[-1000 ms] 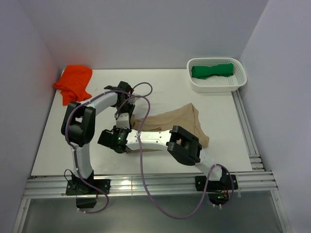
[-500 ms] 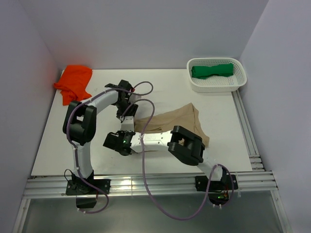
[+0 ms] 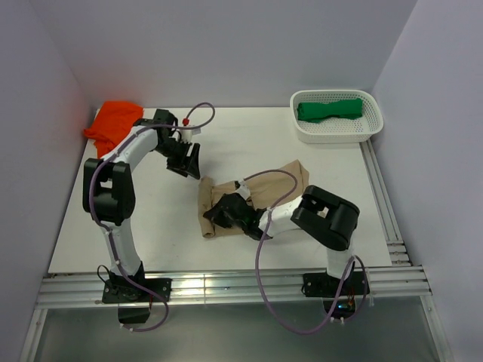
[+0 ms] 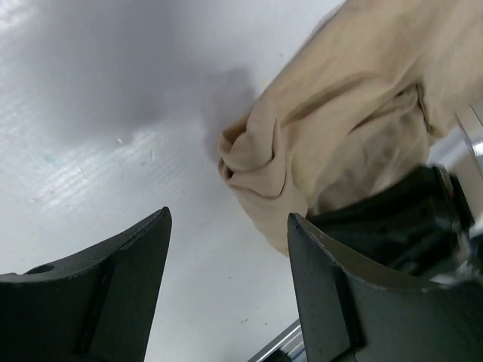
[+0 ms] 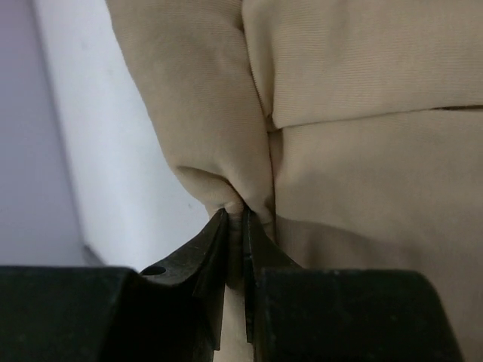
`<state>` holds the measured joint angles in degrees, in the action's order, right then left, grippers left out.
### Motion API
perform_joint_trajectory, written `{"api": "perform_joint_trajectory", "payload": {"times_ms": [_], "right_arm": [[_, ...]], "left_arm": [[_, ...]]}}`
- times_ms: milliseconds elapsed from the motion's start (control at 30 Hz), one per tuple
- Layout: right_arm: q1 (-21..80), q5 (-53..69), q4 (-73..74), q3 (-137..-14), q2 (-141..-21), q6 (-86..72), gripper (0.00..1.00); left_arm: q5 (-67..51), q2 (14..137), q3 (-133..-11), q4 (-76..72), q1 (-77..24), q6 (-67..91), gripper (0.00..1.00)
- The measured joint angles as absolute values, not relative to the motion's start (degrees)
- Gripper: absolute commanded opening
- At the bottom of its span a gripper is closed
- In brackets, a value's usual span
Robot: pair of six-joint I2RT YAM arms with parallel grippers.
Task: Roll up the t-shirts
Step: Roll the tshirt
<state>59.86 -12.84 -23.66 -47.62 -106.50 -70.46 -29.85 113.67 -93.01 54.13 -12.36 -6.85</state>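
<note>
The right gripper [image 5: 235, 220] has its 2 jaws pinched almost together on a small pucker of the tan t-shirt [image 5: 355, 158], and the cloth bunches just above the fingertips, where a folded edge meets a flatter panel. In the top view this right gripper [image 3: 219, 213] sits low at the left end of the tan t-shirt [image 3: 285, 175], with its arm reaching in from the right along the near side of the cloth. The shirt lies near the middle of the table [image 3: 249, 139], folded into a long flat band that runs from its rolled left end up toward the far right. The left gripper [image 4: 226, 222] holds its 2 jaws wide apart with nothing between them, above bare table, and its wrist camera shows the rolled end of the tan t-shirt [image 4: 339, 98] just beyond the fingertips. From above, the left gripper [image 3: 189, 160] is on the far-left side of the shirt, near it but not touching. An orange t-shirt [image 3: 115, 124] lies in a heap at the far left corner of the table. A green t-shirt [image 3: 328, 109] lies bundled inside the white perforated basket [image 3: 336, 137] at the far right corner, well apart from both grippers.
</note>
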Motion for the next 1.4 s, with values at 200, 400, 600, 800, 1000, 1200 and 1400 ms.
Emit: {"api": "perform_joint_trajectory", "payload": {"times_ms": [200,400,600,800,1000,1200,1400], "right_arm": [[56.47,-3.97,-48.64,-40.05,-112.88,-78.85,0.10],[55.75,-1.32,-62.46,-36.67,-117.75,-84.55,0.10],[55.72,-0.91,-64.51,-35.40,-117.89,-85.65,0.11],[56.21,-2.96,-56.77,-36.42,-114.19,-83.70,0.37],[59.51,-11.33,-33.26,-42.09,-106.00,-78.19,0.57],[64.66,-22.98,-5.04,-54.52,-103.77,-74.22,0.59],[69.45,-33.30,15.51,-69.38,-106.00,-71.09,0.59]], "left_arm": [[-35.20,111.96,-84.49,51.18,-11.25,-8.38,0.68],[-39.94,113.06,-78.65,44.99,-11.29,-6.70,0.65],[-41.30,114.78,-77.06,39.05,-11.51,-2.11,0.42],[-36.18,115.11,-77.14,37.91,-13.54,2.15,0.12],[-28.71,113.58,-77.87,38.94,-16.60,3.01,0.00],[-21.21,112.88,-79.77,41.34,-19.75,2.44,0.00],[-16.51,112.88,-81.54,43.75,-21.82,2.15,0.00]]}}
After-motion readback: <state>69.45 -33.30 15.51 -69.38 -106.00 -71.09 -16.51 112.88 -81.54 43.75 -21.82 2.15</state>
